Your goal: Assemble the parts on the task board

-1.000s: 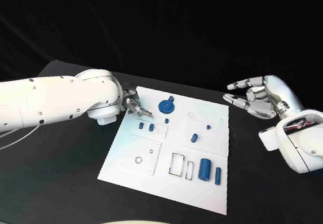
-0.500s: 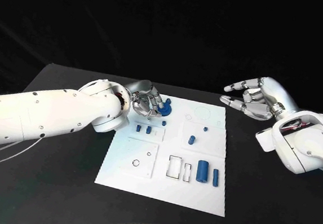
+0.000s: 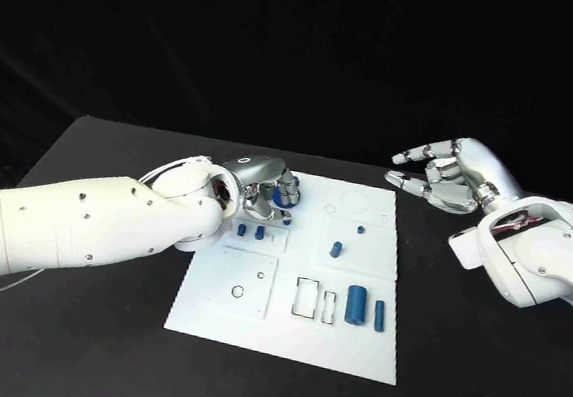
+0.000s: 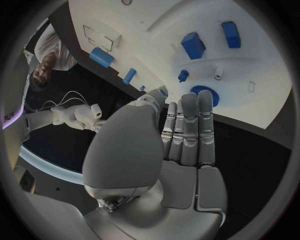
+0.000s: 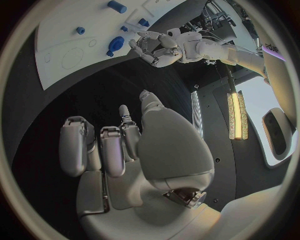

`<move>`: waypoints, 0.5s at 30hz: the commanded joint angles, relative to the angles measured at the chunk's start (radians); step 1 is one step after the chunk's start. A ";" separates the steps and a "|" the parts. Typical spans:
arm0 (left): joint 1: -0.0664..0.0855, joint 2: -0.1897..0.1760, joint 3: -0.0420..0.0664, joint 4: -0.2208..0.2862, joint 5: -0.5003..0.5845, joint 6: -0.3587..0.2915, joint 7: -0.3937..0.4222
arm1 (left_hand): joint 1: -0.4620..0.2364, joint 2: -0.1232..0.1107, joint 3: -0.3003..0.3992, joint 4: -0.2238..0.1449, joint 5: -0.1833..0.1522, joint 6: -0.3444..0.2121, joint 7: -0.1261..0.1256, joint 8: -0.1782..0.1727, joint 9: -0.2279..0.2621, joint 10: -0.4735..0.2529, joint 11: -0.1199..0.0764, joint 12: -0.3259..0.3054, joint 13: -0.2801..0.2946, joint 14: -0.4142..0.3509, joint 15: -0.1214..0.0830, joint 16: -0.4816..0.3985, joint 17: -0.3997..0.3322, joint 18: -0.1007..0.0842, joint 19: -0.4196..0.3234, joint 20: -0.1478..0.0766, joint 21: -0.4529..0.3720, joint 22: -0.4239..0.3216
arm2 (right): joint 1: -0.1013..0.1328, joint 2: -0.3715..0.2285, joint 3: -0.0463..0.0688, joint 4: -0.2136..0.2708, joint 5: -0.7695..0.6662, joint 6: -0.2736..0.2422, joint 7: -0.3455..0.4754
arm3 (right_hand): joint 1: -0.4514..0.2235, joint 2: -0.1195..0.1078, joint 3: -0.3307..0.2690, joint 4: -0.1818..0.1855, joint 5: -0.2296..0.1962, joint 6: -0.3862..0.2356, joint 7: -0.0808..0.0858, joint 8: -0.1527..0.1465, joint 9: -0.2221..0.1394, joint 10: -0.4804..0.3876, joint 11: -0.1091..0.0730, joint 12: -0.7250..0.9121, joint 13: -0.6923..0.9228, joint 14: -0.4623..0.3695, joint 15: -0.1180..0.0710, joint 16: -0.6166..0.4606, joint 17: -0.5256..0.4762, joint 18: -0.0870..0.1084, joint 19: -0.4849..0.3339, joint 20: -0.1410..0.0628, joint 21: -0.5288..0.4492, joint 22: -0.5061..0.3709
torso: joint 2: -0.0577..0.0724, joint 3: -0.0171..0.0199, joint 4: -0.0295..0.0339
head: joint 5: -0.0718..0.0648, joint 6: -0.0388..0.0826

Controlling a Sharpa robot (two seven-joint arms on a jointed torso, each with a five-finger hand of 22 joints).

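Where the black tabletop (image 3: 119,148) is seen in the head view, the white task board (image 3: 301,317) is laid at its middle, its long side running away from the robot.

Parts recorded on the board:
- a round blue toothed disc (image 4: 203,94), at the far left corner, just beyond the left hand's fingertips (image 4: 189,100) in the left wrist view; whether it is touched cannot be told;
- two small blue blocks (image 3: 251,231), side by side near the left edge;
- a small blue peg (image 3: 338,247), tilted, near the board's centre;
- a tiny blue stud (image 3: 360,231), beyond the peg;
- a thick blue cylinder (image 3: 357,303) and a thinner blue rod (image 3: 380,316), lying parallel near the right edge, just beside an outlined rectangular recess (image 3: 313,297).

Left hand (image 3: 266,181): positioned over the board's far left corner, fingers bent downward and held close together, thumb alongside; nothing is seen to be gripped.

Right hand (image 3: 448,178): raised above the tabletop beyond the board's far right corner, well apart from the parts; fingers spread and partly curled, nothing held, as is confirmed in the right wrist view (image 5: 125,150).
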 commanded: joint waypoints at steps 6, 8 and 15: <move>-0.003 0.023 0.001 -0.020 -0.129 0.074 -0.026 | -0.002 0.000 0.014 -0.004 0.003 0.035 0.005 -0.023 -0.047 0.029 0.001 -0.048 -0.052 0.059 -0.001 0.162 0.114 -0.033 0.097 -0.003 0.138 0.150 | -0.001 0.000 0.000 0.002 -0.006 0.004 0.011 | -0.007 0.002 -0.003 0.001 0.007 0.004 0.001 0.004 -0.001 -0.005 -0.001 -0.006 0.070 0.079 -0.007 -0.006 0.156 0.006 -0.008 -0.003 -0.004 0.119 | -0.001 0.0007 0.0001 | -0.004 0.001; -0.003 0.028 0.001 -0.024 -0.135 0.087 -0.034 | 0.000 0.001 0.018 -0.006 0.003 0.042 0.004 -0.026 -0.054 0.034 0.002 -0.057 -0.060 0.065 -0.002 0.181 0.126 -0.036 0.107 -0.003 0.154 0.168 | -0.001 0.000 0.000 0.002 -0.006 0.004 0.011 | -0.007 0.002 -0.003 0.001 0.007 0.004 0.001 0.004 -0.001 -0.005 -0.001 -0.006 0.070 0.079 -0.007 -0.006 0.156 0.006 -0.008 -0.003 -0.004 0.119 | -0.001 0.0008 0.0000 | -0.005 0.001; -0.003 0.043 0.002 -0.042 -0.147 0.121 -0.053 | 0.003 0.002 0.034 -0.010 0.002 0.056 0.009 -0.037 -0.072 0.059 -0.001 -0.080 -0.079 0.088 -0.002 0.240 0.171 -0.046 0.141 -0.005 0.204 0.224 | -0.001 0.001 0.000 0.002 -0.006 0.004 0.011 | -0.007 0.002 -0.003 0.001 0.007 0.004 0.001 0.004 -0.001 -0.005 -0.001 -0.006 0.070 0.079 -0.007 -0.006 0.156 0.006 -0.008 -0.003 -0.004 0.119 | -0.001 0.0009 0.0001 | -0.006 0.000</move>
